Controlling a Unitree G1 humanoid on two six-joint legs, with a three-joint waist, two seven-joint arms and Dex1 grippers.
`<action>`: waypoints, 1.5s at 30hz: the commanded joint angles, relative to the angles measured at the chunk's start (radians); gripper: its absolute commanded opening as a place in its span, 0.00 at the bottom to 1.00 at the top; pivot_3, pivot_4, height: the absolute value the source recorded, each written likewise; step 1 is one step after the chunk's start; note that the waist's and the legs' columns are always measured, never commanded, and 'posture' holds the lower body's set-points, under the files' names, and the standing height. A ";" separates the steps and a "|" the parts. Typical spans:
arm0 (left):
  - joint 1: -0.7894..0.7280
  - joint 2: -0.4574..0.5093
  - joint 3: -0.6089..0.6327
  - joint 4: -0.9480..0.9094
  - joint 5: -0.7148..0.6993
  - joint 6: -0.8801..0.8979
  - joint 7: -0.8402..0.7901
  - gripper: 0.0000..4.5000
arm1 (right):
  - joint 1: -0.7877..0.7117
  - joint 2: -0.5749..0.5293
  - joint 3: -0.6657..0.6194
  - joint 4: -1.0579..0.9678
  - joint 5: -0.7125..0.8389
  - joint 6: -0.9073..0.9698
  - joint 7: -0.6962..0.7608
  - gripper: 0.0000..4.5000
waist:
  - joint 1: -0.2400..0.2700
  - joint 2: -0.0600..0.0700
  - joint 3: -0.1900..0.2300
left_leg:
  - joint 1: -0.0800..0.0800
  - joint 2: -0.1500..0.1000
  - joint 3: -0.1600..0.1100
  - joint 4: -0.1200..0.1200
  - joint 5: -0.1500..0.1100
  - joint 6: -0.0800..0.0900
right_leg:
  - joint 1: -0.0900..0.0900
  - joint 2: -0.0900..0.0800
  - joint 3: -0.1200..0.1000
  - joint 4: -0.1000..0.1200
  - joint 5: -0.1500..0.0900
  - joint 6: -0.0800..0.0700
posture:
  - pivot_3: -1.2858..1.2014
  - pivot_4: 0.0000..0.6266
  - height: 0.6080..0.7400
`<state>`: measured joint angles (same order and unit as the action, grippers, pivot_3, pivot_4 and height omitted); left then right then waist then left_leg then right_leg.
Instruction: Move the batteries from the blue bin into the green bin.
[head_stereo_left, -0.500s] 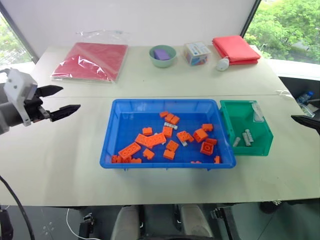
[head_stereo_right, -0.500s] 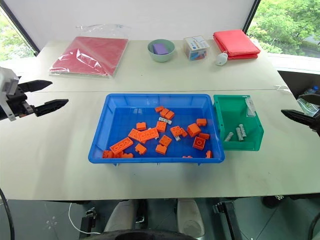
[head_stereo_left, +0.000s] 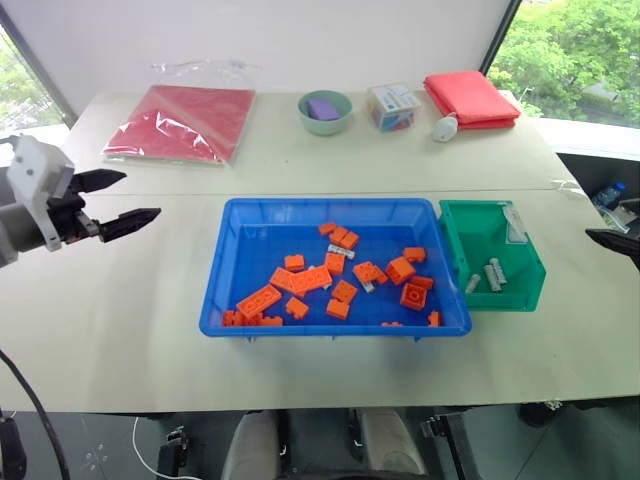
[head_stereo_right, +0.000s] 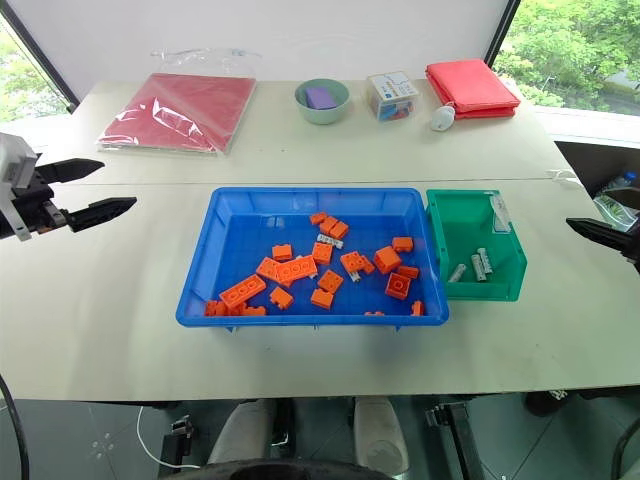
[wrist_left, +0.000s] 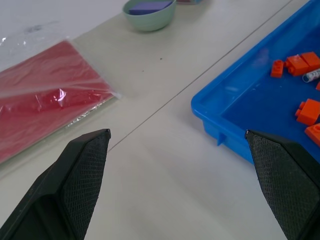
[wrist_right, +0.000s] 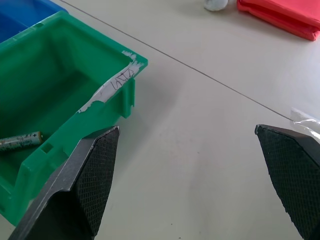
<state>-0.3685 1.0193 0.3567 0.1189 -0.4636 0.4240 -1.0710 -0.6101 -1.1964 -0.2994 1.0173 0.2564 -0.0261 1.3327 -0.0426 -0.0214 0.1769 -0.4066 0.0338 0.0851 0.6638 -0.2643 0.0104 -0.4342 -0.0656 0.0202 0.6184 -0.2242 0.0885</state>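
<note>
The blue bin (head_stereo_left: 258, 245) sits mid-table and holds several orange bricks (head_stereo_left: 310, 280). A slim grey battery (head_stereo_left: 342, 251) lies among them and shows in the left wrist view as the battery (wrist_left: 311, 75). The green bin (head_stereo_left: 480, 206) stands against the blue bin's right side, with three batteries (head_stereo_left: 491, 277) on its floor. One battery (wrist_right: 20, 142) lies inside the green bin (wrist_right: 107, 92) in the right wrist view. My left gripper (head_stereo_left: 141, 196) hovers open, well to the left of the blue bin, holding nothing. My right gripper (wrist_right: 187, 128) is open and empty, to the right of the green bin.
Along the table's far side lie a red bag in clear plastic (head_stereo_left: 185, 122), a pale-green bowl (head_stereo_left: 325, 110) with a purple block, a small clear box (head_stereo_left: 392, 105), a white object (head_stereo_left: 445, 127) and a folded red cloth (head_stereo_left: 470, 97). A seam runs across the table (head_stereo_left: 150, 300).
</note>
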 joint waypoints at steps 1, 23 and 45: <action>-0.024 0.018 0.011 -0.018 0.000 -0.005 0.004 1.00 | -0.038 -0.006 -0.001 0.010 -0.013 -0.027 -0.023 0.99 | 0.000 0.000 0.000 | 0.000 0.000 0.000 0.000 0.000 0.000 | 0.000 0.000 0.000 0.000 0.000 0.000 | 0.52 0.24 0.97; -0.049 -0.001 -0.053 -0.257 -0.118 0.105 -0.078 1.00 | -0.327 0.127 0.148 -0.150 -0.043 0.047 0.120 0.99 | -0.005 0.001 0.000 | 0.000 -0.001 0.001 0.001 0.000 0.000 | 0.000 0.001 0.001 0.002 0.001 0.002 | 0.52 0.24 0.97; -0.039 0.007 -0.244 -0.421 -0.148 0.116 -0.237 1.00 | -0.416 0.736 0.739 -0.653 -0.177 0.269 0.206 0.99 | 0.026 0.001 0.001 | -0.004 -0.002 -0.001 0.004 0.002 -0.002 | -0.007 0.003 -0.001 0.014 0.001 0.002 | 0.52 0.24 0.97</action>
<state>-0.3944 1.0210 0.1001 -0.2861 -0.6108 0.5552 -1.3129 -1.0155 -0.4646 0.4428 0.3621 0.0944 0.2608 1.5510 -0.0162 -0.0208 0.1774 -0.4102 0.0321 0.0837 0.6677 -0.2626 0.0078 -0.4412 -0.0621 0.0193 0.6321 -0.2228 0.0909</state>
